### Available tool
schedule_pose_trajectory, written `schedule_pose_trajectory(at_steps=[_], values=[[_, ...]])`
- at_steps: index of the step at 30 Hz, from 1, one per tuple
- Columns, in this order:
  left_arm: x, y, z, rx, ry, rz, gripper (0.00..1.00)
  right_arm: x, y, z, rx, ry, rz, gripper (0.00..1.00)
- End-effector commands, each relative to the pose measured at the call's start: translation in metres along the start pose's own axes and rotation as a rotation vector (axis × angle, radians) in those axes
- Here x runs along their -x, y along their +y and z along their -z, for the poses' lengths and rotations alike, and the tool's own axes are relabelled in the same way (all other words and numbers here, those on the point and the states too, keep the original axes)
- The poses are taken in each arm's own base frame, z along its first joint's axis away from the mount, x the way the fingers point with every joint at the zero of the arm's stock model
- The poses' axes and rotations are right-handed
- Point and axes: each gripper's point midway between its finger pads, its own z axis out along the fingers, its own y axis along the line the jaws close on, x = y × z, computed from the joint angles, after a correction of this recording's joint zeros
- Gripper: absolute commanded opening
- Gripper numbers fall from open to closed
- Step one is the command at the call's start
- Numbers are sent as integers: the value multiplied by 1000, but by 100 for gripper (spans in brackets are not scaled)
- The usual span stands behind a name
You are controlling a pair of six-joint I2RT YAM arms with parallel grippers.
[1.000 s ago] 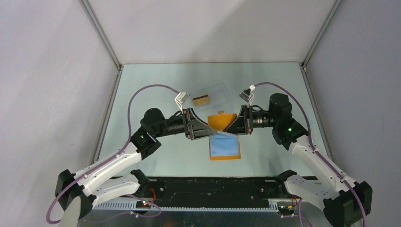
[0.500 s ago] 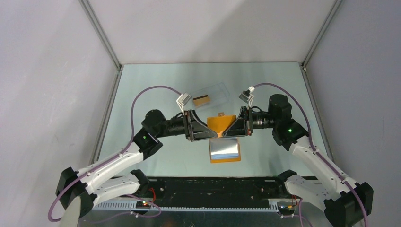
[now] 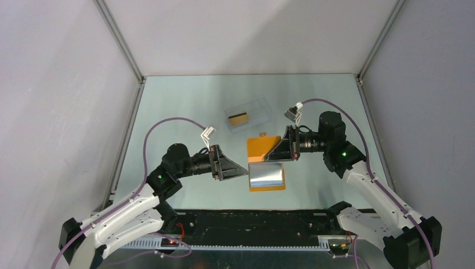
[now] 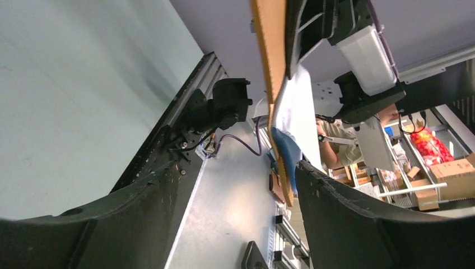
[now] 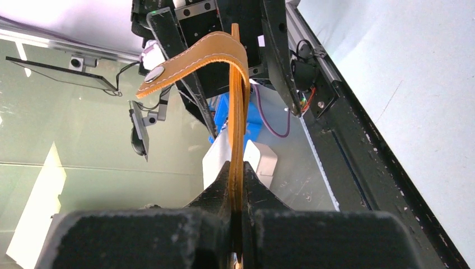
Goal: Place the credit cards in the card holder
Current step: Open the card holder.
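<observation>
risk check: holder propped open by one arm, card not yet fetched

left gripper [image 3: 242, 168]: jaws spread, nothing between them. it hovers just left of the card holder [image 3: 260, 147], apart from it. in the left wrist view the holder shows edge-on ahead of the tips, not between them

credit card [image 3: 238, 117]: the one i can see lies flat inside the clear box [image 3: 256, 111], well beyond the left jaws, dark stripe up. neither gripper holds a card, and none shows in the holder. cannot tell whether the box has a lid

card holder: open, lower half in the air well above the table [image 3: 185, 112] with its pale pocket face up, upper flap lifted

right gripper [image 3: 278, 151]: jaws pressed together on the edge of the upper flap. the flap stands straight out from the tips and its strap [image 5: 185, 59] curls over beyond them

what could go wrong (my judgement):
- the pinch sits on a thin edge, so a small tug could let the flap slip out and the whole holder drop
- nothing pins the lower half, so pushing a card in could pull the whole holder away from the jaws
- the card is thin and flat and the box walls are close, so spread jaws may shove or lift the box instead, or skate over the card
- both arms work close at the holder, so a returning left gripper could knock the right one or the flap
</observation>
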Motion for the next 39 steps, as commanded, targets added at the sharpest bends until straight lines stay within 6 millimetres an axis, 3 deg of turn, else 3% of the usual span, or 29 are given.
schedule_pose_trajectory(at_steps=[1,6,14,27,31,36,39], values=[[-1,13,1,50,-9,-13,79,6,15,3,22,-20,57,0],[2,9,-5,44,14,-17,79,5,14,3,20,-17,56,0],[14,-16,-5,-12,1,-63,79,2,9,2,4,-7,53,0],[15,-25,-4,-40,0,-68,76,-2,5,-2,-5,10,55,0],[16,-19,-3,-16,-16,-65,75,-2,5,-3,-5,11,57,0],[22,20,6,212,-73,-62,76,-3,3,-2,-13,11,57,0],[22,25,9,242,-76,-71,77,-3,3,-3,-14,11,55,0]])
